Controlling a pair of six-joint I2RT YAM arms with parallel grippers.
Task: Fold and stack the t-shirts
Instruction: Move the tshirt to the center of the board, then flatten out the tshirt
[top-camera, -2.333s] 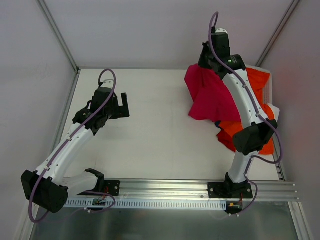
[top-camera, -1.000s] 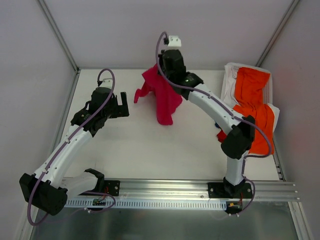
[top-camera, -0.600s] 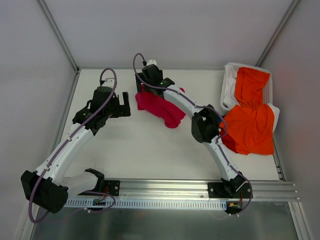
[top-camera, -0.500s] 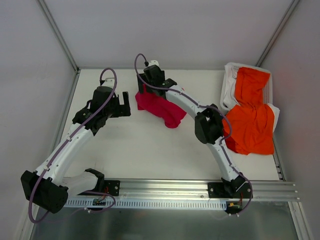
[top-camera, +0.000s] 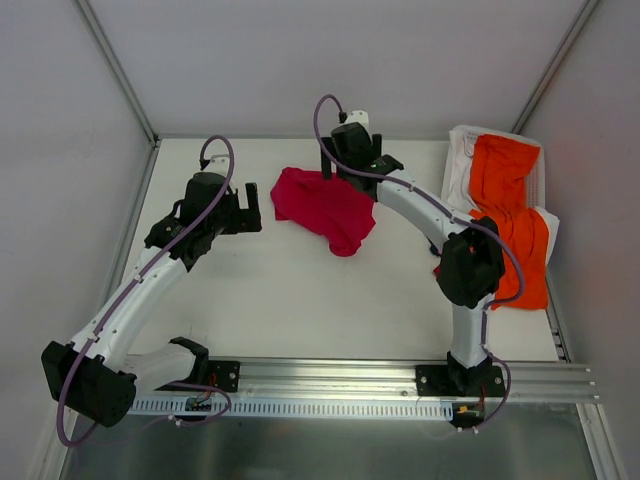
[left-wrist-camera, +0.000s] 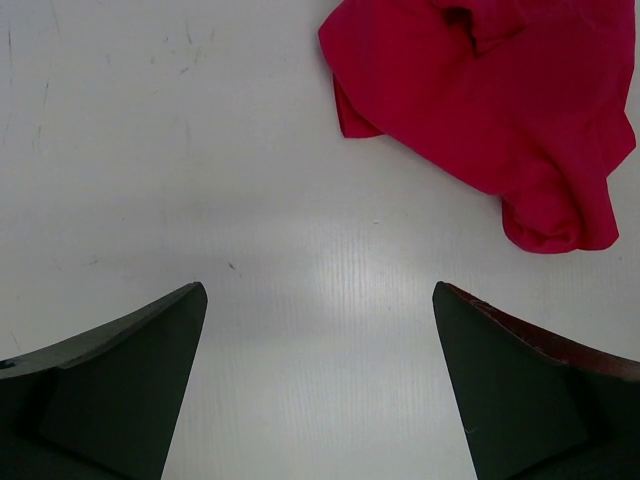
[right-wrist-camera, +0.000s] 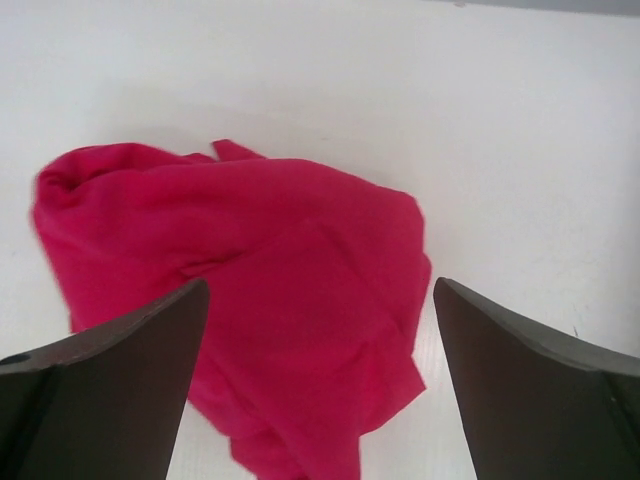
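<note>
The crimson t-shirt (top-camera: 322, 207) lies crumpled on the white table (top-camera: 300, 290), at the back middle. My right gripper (top-camera: 350, 165) hovers just behind and above it, open, holding nothing. In the right wrist view the crimson t-shirt (right-wrist-camera: 250, 290) fills the space below the right gripper (right-wrist-camera: 320, 290). My left gripper (top-camera: 250, 210) is open to the shirt's left, apart from it. The left wrist view shows the left gripper (left-wrist-camera: 320, 295) over bare table, with the crimson t-shirt (left-wrist-camera: 500, 110) at the upper right. The orange t-shirt (top-camera: 510, 200) lies rumpled at the right edge, partly behind my right arm.
A white cloth (top-camera: 458, 165) lies under the orange t-shirt at the back right. Grey walls close in the table on the left, back and right. A metal rail (top-camera: 330, 375) runs along the near edge by the arm bases.
My right gripper carried the crimson t-shirt from the right pile to the back middle, let it go and opened, then drew back to the right. The left arm stayed put.
</note>
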